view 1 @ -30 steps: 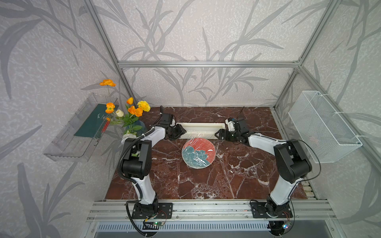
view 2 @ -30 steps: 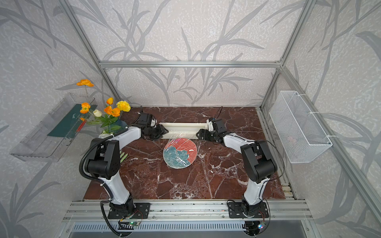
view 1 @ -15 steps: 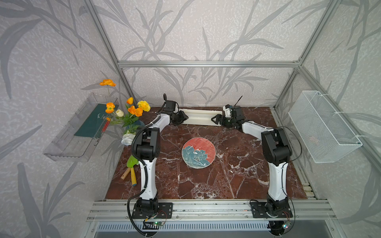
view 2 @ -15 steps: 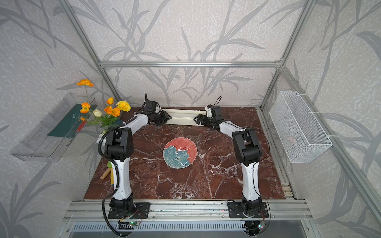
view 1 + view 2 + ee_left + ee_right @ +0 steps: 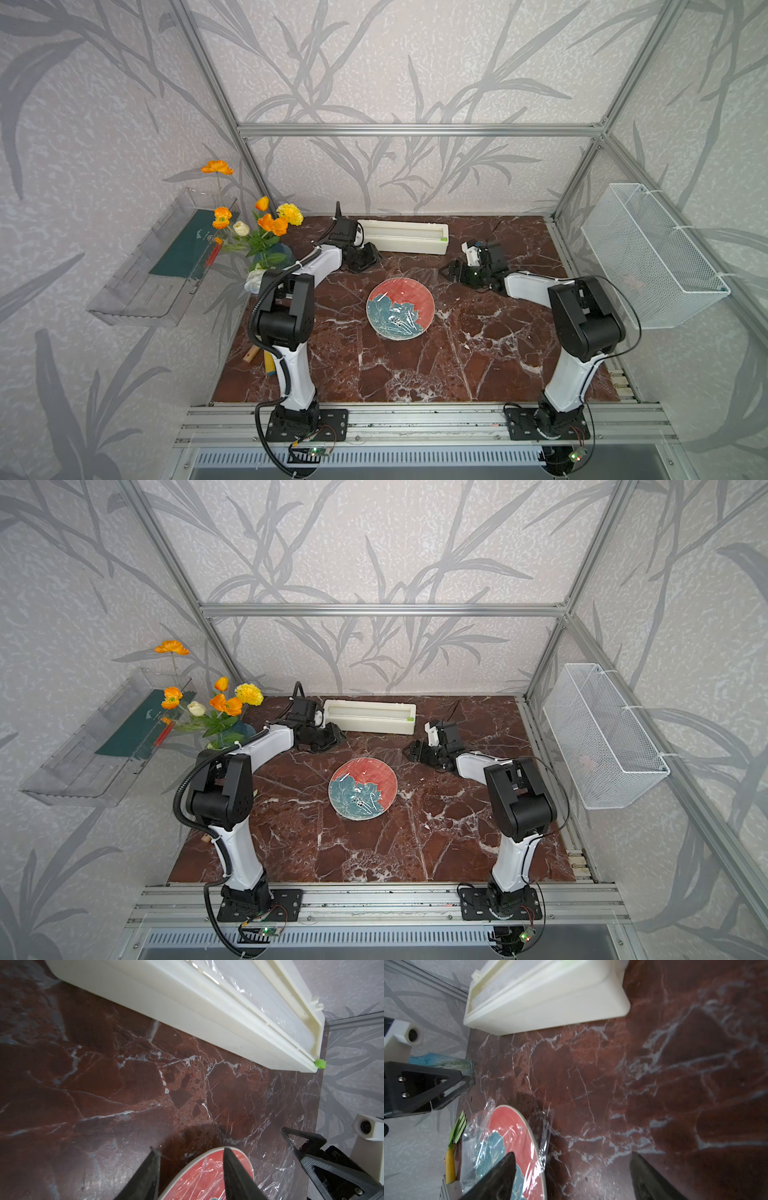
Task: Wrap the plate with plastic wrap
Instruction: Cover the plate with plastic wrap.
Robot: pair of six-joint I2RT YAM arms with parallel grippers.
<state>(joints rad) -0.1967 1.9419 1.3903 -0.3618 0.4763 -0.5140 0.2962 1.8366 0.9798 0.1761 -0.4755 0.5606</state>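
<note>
With the plastic wrap [image 5: 544, 1126] lying crinkled over the plate [image 5: 400, 308] at frame centre, we are hovering the left gripper [image 5: 368, 262] and right gripper [image 5: 453, 272] up-frame of it, jaws apart and empty, and probably next needing to tuck the loose edges under the rim.

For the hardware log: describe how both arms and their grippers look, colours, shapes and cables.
Both arms have white link shells and black joint housings. The left arm carries a ribbed black conduit; the right arm a thin black cable. The left gripper and right gripper are black with tapered wedge fingers, each beside a white camera block.
</note>
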